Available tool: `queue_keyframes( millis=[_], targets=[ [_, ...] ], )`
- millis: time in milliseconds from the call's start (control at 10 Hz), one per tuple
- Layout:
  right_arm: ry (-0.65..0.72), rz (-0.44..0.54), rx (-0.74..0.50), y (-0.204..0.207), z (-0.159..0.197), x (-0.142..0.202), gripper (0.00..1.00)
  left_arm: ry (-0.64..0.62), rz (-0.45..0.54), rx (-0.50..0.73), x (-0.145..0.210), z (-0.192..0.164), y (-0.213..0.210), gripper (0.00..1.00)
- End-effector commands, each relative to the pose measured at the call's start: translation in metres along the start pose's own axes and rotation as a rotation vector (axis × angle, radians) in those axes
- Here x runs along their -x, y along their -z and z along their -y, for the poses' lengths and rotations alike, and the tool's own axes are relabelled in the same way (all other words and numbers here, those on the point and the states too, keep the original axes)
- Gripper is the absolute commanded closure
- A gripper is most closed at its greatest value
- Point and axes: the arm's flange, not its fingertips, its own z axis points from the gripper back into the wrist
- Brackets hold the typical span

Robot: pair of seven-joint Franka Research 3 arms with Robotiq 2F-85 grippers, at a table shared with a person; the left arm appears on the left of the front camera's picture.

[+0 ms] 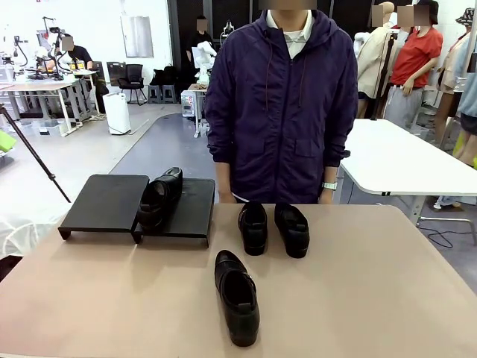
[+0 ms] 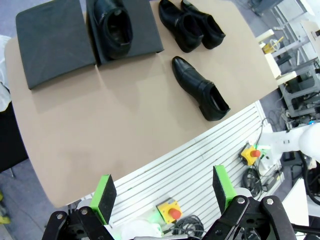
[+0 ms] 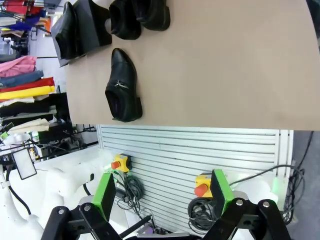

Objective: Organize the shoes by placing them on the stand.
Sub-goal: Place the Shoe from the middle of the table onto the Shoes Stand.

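Note:
The stand is two black platforms side by side, the left one (image 1: 104,201) bare and the right one (image 1: 190,212) carrying one glossy black shoe (image 1: 160,198). Two more shoes (image 1: 253,227) (image 1: 292,230) sit together mid-table in front of the person. A single shoe (image 1: 237,296) lies nearer my side. In the left wrist view my left gripper (image 2: 162,195) is open and holds nothing. It hangs above the table's near edge, far from the stand (image 2: 52,42) and the lone shoe (image 2: 200,87). My right gripper (image 3: 162,192) is likewise open, well back from the lone shoe (image 3: 122,85).
A person in a purple jacket (image 1: 283,104) stands at the far edge with hands behind the table. The beige tabletop (image 1: 373,298) has free room on the right and near left. Below both grippers is a white slatted base (image 2: 200,165) with yellow stop buttons (image 2: 170,210).

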Motion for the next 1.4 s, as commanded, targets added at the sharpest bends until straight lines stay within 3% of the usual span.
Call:
queue_keyframes(
  millis=[0,100,200,400,600,700,800,900,1200,1300],
  targets=[
    [-0.022,-0.002,-0.036,-0.003,0.001,-0.001,0.0,-0.043,-0.074,-0.067,-0.003,0.034,0.038,0.0],
    [-0.022,-0.002,-0.036,-0.003,0.001,-0.001,0.0,-0.038,-0.173,-0.098,-0.001,0.067,0.087,0.0],
    [-0.022,-0.002,-0.036,-0.003,0.001,-0.001,0.0,-0.069,-0.22,-0.208,0.002,0.094,0.134,0.0],
    [-0.022,-0.002,-0.036,-0.003,0.001,-0.001,0.0,-0.15,-0.303,-0.27,0.019,0.136,0.232,0.0],
    [-0.022,-0.002,-0.036,-0.003,0.001,-0.001,0.0,-0.15,-0.345,-0.328,0.05,0.162,0.303,0.0],
    [-0.022,-0.002,-0.036,-0.003,0.001,-0.001,0.0,-0.154,-0.348,-0.352,0.058,0.169,0.323,0.0],
    [-0.022,-0.002,-0.036,-0.003,0.001,-0.001,0.0,-0.164,-0.335,-0.231,0.042,0.174,0.311,0.0],
    [-0.022,-0.002,-0.036,-0.003,0.001,-0.001,0.0,-0.132,-0.352,-0.356,0.07,0.173,0.314,0.0],
    [-0.022,-0.002,-0.036,-0.003,0.001,-0.001,0.0,-0.125,-0.362,-0.324,0.064,0.176,0.326,0.0],
    [-0.022,-0.002,-0.036,-0.003,0.001,-0.001,0.0,-0.323,-0.271,-0.406,0.066,0.187,0.334,0.0]
  ],
)
